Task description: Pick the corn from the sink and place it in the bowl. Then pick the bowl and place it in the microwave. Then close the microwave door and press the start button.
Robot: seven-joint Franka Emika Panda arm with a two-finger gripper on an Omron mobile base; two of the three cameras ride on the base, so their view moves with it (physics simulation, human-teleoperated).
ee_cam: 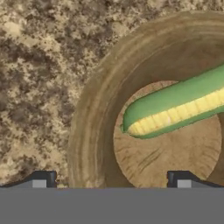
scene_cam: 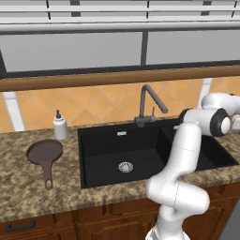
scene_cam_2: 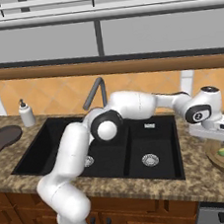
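While the gripper (ee_cam: pixel 109 181) hangs spread wide and empty, the corn (ee_cam: pixel 175 107) lies in the bowl (ee_cam: pixel 94 131) just beneath it.

We find no text that we can read in these pictures. The soap bottle (scene_cam: pixel 59 126) on the table (scene_cam: pixel 28 187) carries no label that we can make out (it is small and plain white). The sink (scene_cam: pixel 108 150) has a small pale plate (scene_cam: pixel 122 133) on its back wall, but no letters can be told on it. The bowl (ee_cam: pixel 100 127) and the corn (ee_cam: pixel 175 107) bear no marks or numbers.
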